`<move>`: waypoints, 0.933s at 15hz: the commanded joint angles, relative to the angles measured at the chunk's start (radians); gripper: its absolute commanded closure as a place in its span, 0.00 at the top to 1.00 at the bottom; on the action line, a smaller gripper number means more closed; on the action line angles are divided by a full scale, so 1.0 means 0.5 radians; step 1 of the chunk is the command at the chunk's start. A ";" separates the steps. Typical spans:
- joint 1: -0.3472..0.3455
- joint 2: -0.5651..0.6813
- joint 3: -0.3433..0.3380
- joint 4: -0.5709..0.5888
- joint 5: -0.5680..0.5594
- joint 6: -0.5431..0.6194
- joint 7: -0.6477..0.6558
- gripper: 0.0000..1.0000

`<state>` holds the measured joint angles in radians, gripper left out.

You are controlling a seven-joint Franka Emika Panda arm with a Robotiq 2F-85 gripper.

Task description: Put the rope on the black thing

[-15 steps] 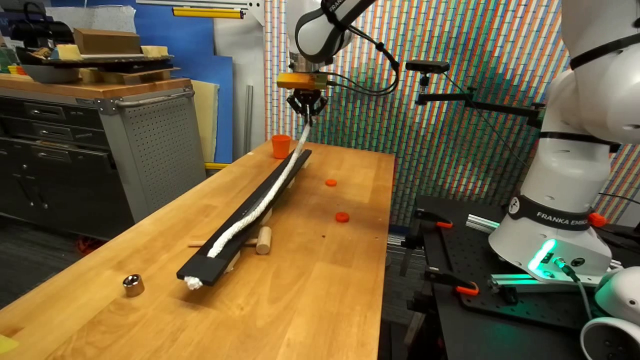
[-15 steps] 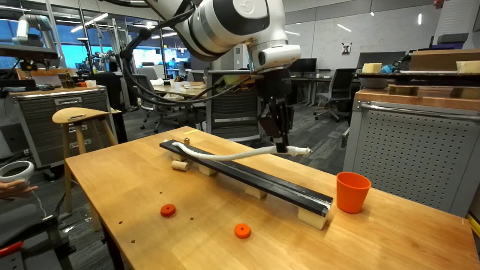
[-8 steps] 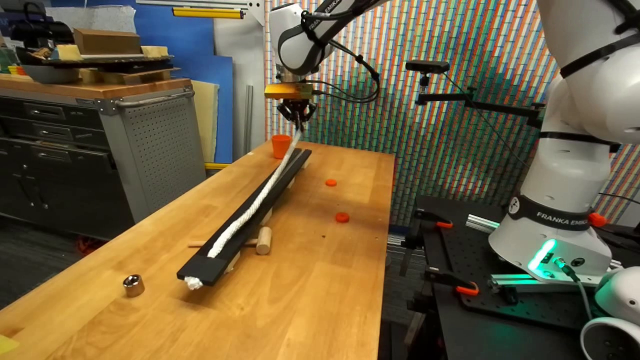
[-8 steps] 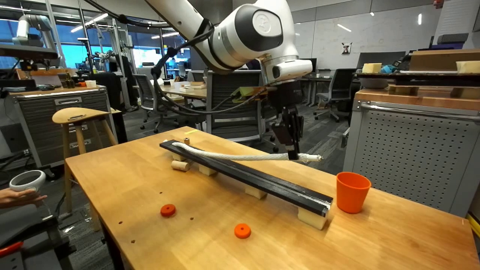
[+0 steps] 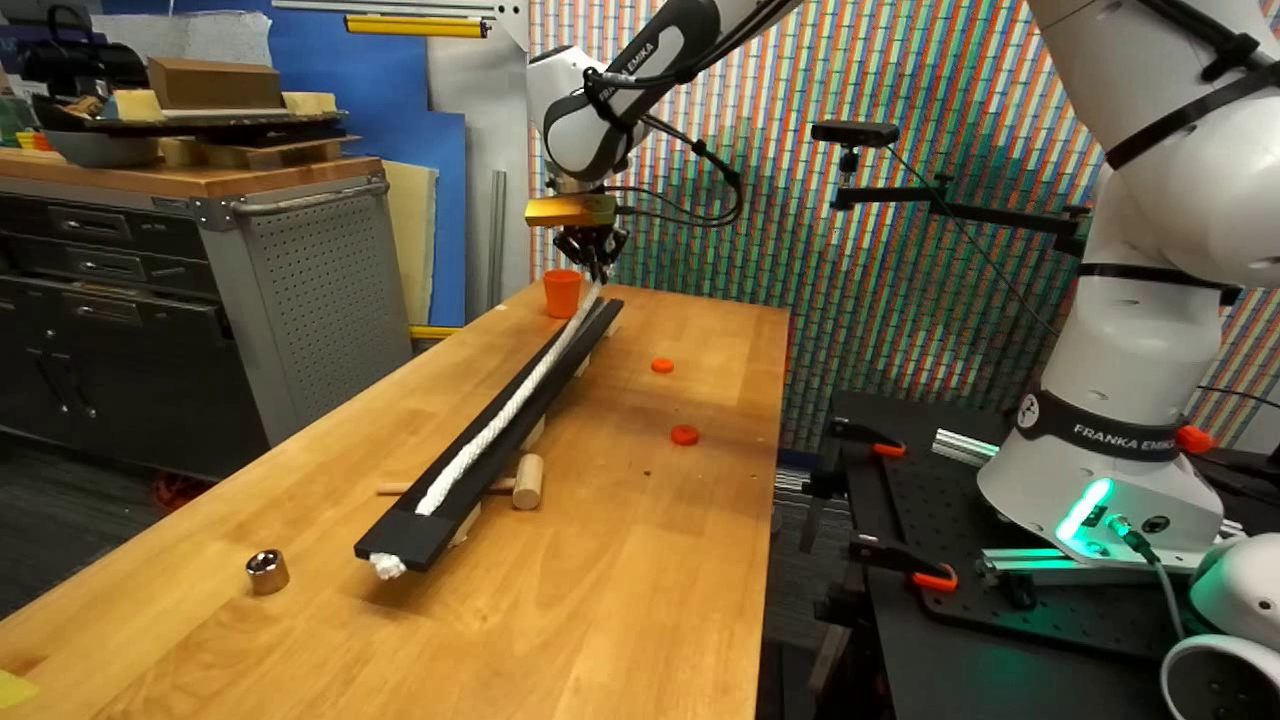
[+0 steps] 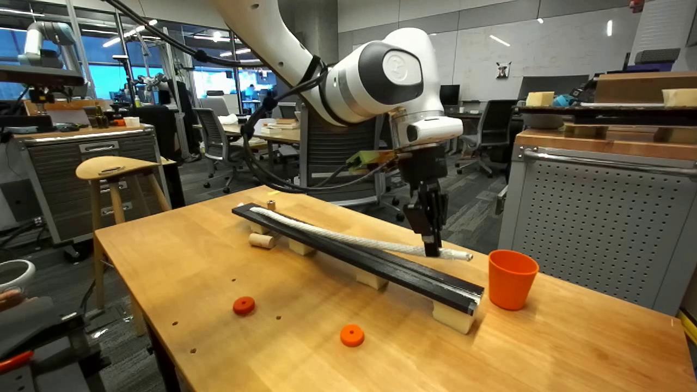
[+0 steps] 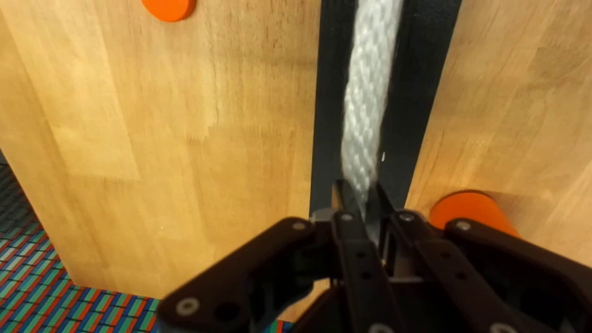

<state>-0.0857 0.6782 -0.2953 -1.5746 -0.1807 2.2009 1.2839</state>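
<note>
The white rope (image 5: 490,434) runs along the long black bar (image 5: 410,537). In an exterior view the rope (image 6: 348,238) lies on the bar (image 6: 354,257) at one end and rises off it toward my gripper (image 6: 432,250). The gripper is shut on the rope close to its free end, a short tip sticking out past the fingers, above the bar. A white frayed tuft (image 5: 386,566) shows at the bar's near end. In the wrist view the rope (image 7: 367,92) passes over the bar (image 7: 418,83) into the closed fingers (image 7: 363,199).
An orange cup (image 6: 513,280) stands beside the bar's end near my gripper. Two orange discs (image 6: 243,305) (image 6: 352,335) lie on the table. A wooden mallet (image 5: 528,481) lies under the bar, and a metallic cylinder (image 5: 267,571) stands nearby. Pale blocks (image 6: 453,316) support the bar.
My gripper has moved lower and along the bar toward the orange cup, holding the rope. The rope has straightened and more of it lies close to the bar.
</note>
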 commanded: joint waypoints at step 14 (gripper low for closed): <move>0.020 0.272 -0.038 0.238 -0.085 -0.077 -0.096 0.03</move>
<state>-0.0823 0.7682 -0.2970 -1.5199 -0.1970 2.1990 1.2648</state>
